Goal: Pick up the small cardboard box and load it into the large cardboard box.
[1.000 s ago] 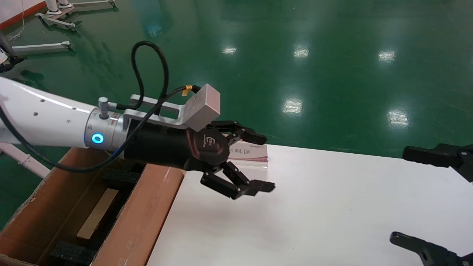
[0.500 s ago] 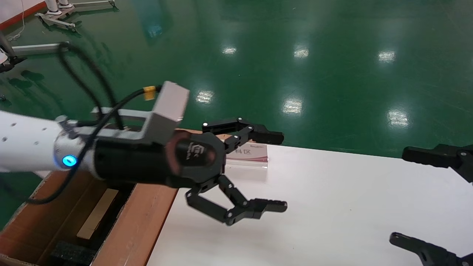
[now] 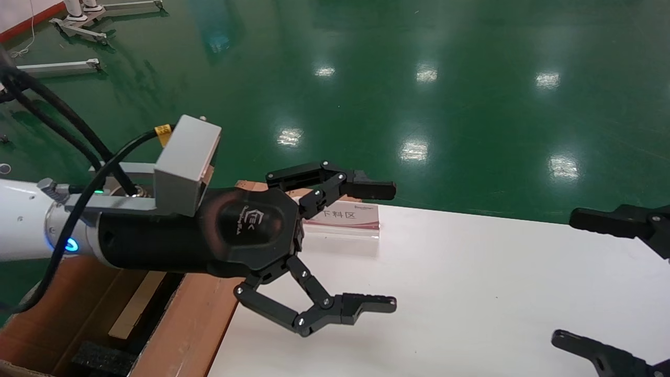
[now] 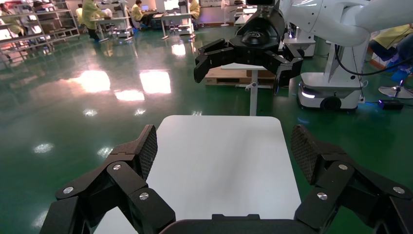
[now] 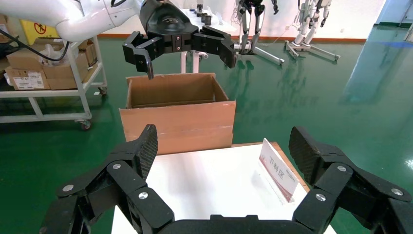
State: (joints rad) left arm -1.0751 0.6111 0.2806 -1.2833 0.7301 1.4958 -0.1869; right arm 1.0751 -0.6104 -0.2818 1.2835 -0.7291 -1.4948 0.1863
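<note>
The large cardboard box [image 3: 201,319] stands open off the table's left end, with black foam blocks [image 3: 102,358] inside; it also shows in the right wrist view [image 5: 178,119]. A pale tan flat carton edge [image 3: 133,306] lies inside it between the foam and appears to be the small cardboard box. My left gripper [image 3: 386,245] is open and empty, hovering over the table's left end, past the box's rim. It shows in its own wrist view [image 4: 225,151] and the right wrist view [image 5: 180,46]. My right gripper [image 3: 565,276] is open and empty at the table's right end.
A white-and-pink sign card [image 3: 343,217] stands at the far left of the white table [image 3: 471,293], just behind the left gripper's upper finger. It also shows in the right wrist view [image 5: 277,168]. Green floor surrounds the table, with stand legs [image 3: 57,67] far left.
My left arm has swung higher and back to the left while its jaws spread wider and now reach a little further right over the table. The right gripper has not moved.
</note>
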